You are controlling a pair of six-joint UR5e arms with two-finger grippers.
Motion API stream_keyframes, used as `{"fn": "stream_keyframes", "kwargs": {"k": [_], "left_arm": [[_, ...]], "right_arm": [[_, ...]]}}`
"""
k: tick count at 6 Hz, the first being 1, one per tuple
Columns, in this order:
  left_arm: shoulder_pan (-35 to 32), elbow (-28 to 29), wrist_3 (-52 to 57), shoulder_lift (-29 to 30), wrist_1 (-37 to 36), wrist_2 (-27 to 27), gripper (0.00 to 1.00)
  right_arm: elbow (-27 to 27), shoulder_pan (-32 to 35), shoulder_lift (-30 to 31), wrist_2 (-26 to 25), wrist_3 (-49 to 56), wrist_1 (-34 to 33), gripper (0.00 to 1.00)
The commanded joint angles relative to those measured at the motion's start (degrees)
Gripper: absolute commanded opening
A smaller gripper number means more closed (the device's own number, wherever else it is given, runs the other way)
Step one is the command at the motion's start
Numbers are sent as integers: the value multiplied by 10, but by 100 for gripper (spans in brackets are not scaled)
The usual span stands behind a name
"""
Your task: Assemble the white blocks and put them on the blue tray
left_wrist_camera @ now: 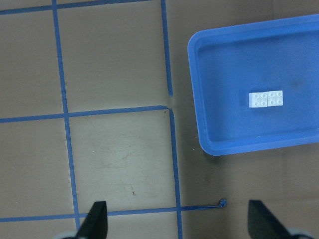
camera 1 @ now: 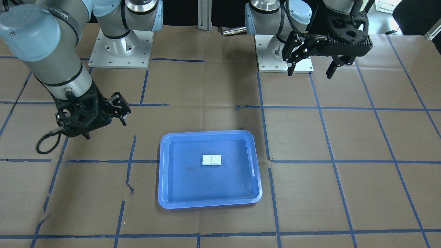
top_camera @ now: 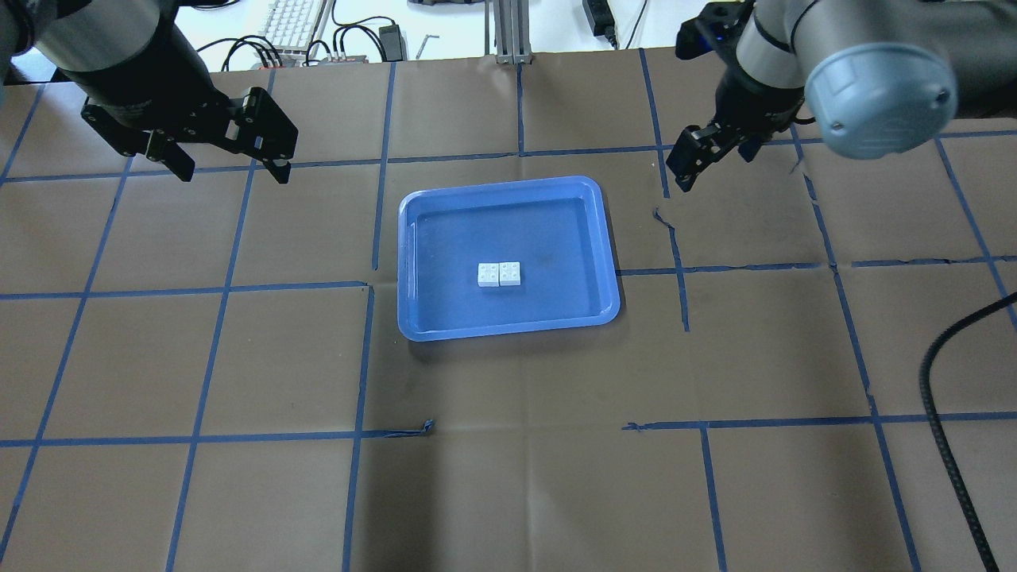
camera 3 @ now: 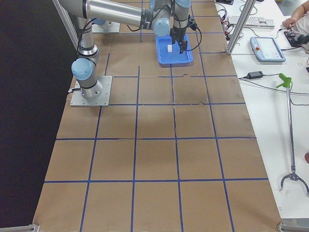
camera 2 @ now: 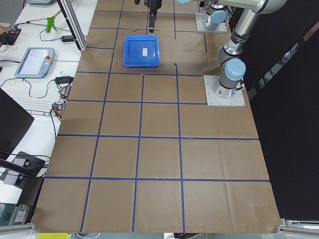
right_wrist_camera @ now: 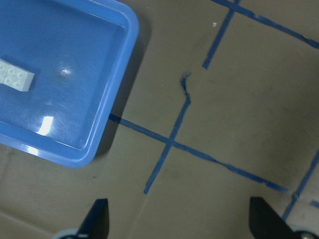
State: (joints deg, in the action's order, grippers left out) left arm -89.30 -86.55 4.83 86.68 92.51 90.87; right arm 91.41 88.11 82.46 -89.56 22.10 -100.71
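Two white blocks (camera 1: 211,160) lie side by side, touching, studs up, near the middle of the blue tray (camera 1: 164,179). They also show in the overhead view (top_camera: 499,274) on the tray (top_camera: 413,310). My left gripper (top_camera: 232,168) is open and empty, raised over the table to the far left of the tray; its wrist view shows the blocks (left_wrist_camera: 266,99). My right gripper (camera 1: 105,129) is open and empty, raised off the tray's far right corner. Its wrist view shows the tray's corner (right_wrist_camera: 127,30) and one end of the blocks (right_wrist_camera: 15,77).
Brown paper with a blue tape grid covers the table. The arm bases (camera 1: 119,51) (camera 1: 275,60) stand at the robot's side. A black cable (top_camera: 945,381) hangs at the right. A keyboard (top_camera: 294,20) and cables lie beyond the far edge.
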Motion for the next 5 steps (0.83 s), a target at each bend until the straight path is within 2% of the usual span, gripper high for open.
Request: {"fn": "stream_keyframes", "kwargs": {"k": [1, 3, 4, 5], "left_arm": [[0, 0, 0, -1, 0, 0, 99], [-2, 1, -6, 8, -3, -4, 99], [-5, 0, -78, 21, -24, -7, 99], [-10, 0, -83, 25, -28, -7, 99]], "right_arm": [[-12, -1, 61, -29, -140, 60, 100], [-36, 40, 68, -19, -205, 74, 100], [-60, 41, 50, -19, -204, 86, 100], [-69, 38, 47, -19, -198, 98, 100]]}}
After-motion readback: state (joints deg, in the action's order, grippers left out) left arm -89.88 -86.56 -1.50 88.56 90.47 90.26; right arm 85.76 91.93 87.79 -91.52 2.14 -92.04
